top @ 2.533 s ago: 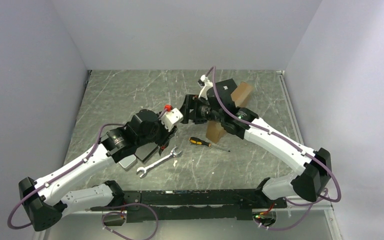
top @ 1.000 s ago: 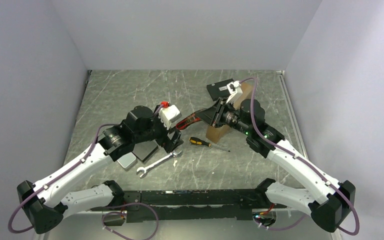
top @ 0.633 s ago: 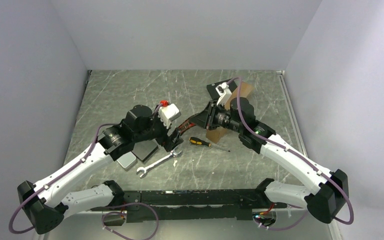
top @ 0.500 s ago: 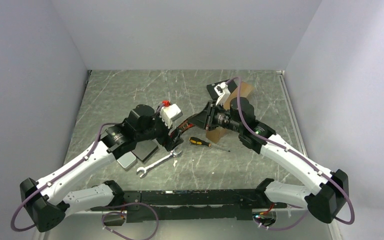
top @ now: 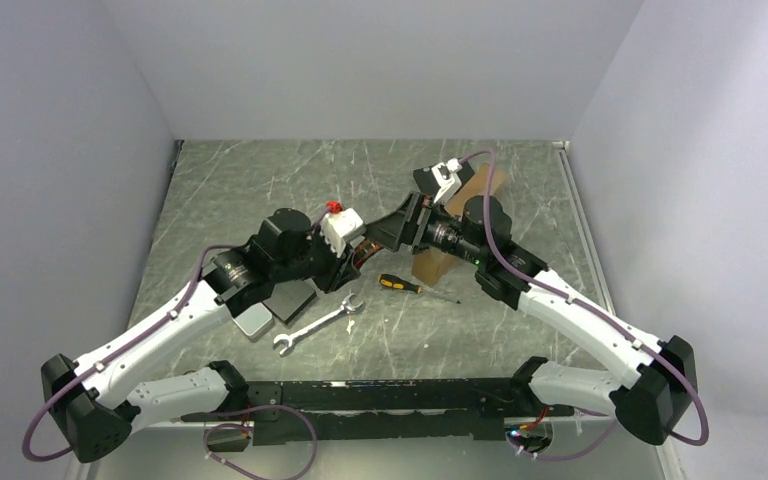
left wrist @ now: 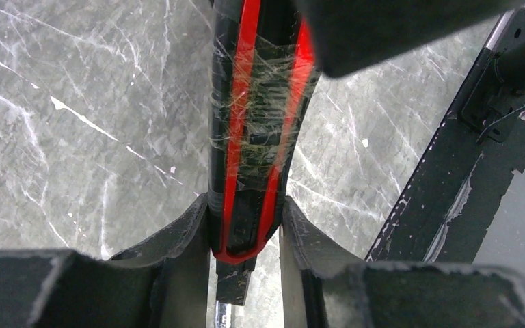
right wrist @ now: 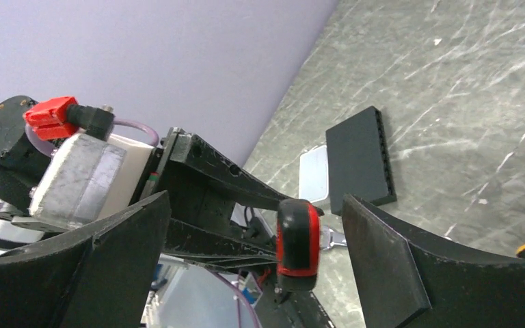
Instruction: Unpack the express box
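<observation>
**DESK:** What has the left tool [top: 348, 262] got?

**PHOTOGRAPHER:** Its two fingers [left wrist: 178, 239] are clamped on the butt of a long black implement with red edging [left wrist: 256, 137], which is bound in clear tape. I cannot tell what kind of implement it is. It juts out crosswise to the tool's fingers, above the grey marbled counter [top: 250, 190].

**DESK:** And the right tool [top: 397, 226]?

**PHOTOGRAPHER:** It is spread wide and holds nothing. It faces the implement end-on. Seen from its own wrist, the implement's rounded red-and-black end sits between the parted fingers [right wrist: 383, 253] and touches neither.

**DESK:** Where is the flat brown cardboard express box [top: 430, 266]?

**PHOTOGRAPHER:** It is behind the right tool, largely hidden by that arm's wrist. One brown piece shows on the near side of the forearm and another on the far side. I cannot tell whether the lid is up. A small flat black box [top: 425, 180] lies on the far side of the right tool, close to the cardboard.

**DESK:** What else is in the picture?

**PHOTOGRAPHER:** A screwdriver with an orange-and-black handle [top: 400, 284] lies just nearer than the point where the two tools meet. A silver open-ended spanner [top: 317, 324] lies on the near side of the left tool. Behind that tool, under its wrist, are a dark grey flat slab [top: 292, 300] and, just beside it, a pale grey block [top: 253, 322].
</observation>
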`<state>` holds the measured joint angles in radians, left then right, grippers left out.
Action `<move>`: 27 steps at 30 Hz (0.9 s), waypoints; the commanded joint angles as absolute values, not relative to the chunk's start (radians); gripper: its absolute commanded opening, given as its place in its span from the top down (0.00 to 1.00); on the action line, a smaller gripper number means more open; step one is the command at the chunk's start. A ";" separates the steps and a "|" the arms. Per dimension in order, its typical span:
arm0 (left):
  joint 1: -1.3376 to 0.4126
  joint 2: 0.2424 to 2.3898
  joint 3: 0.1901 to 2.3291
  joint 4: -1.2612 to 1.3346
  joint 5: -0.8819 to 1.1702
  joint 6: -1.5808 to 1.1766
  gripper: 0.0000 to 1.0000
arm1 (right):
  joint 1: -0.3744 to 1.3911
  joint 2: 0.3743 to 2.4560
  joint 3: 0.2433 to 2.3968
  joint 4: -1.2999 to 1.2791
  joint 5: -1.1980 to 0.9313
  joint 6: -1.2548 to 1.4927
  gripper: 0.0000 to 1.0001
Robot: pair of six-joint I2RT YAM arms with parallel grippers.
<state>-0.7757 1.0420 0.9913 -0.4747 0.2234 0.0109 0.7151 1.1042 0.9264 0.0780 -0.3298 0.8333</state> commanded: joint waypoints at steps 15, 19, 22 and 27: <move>-0.773 0.977 0.996 -0.382 0.197 -0.047 1.00 | 0.816 1.212 0.872 0.272 -0.098 0.932 0.17; -0.773 0.979 0.996 -0.378 0.198 -0.048 1.00 | 0.849 1.193 0.868 0.292 -0.041 0.900 0.22; -0.772 0.981 0.997 -0.379 0.198 -0.046 1.00 | 0.873 1.169 0.850 0.302 0.018 0.883 0.36; -0.773 0.983 0.995 -0.374 0.211 -0.048 1.00 | 0.876 1.161 0.842 0.319 0.033 0.858 0.58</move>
<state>-0.7746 0.9909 0.9855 -0.4461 0.2047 -0.0311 0.8753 1.1904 0.8345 0.2508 -0.0242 0.8982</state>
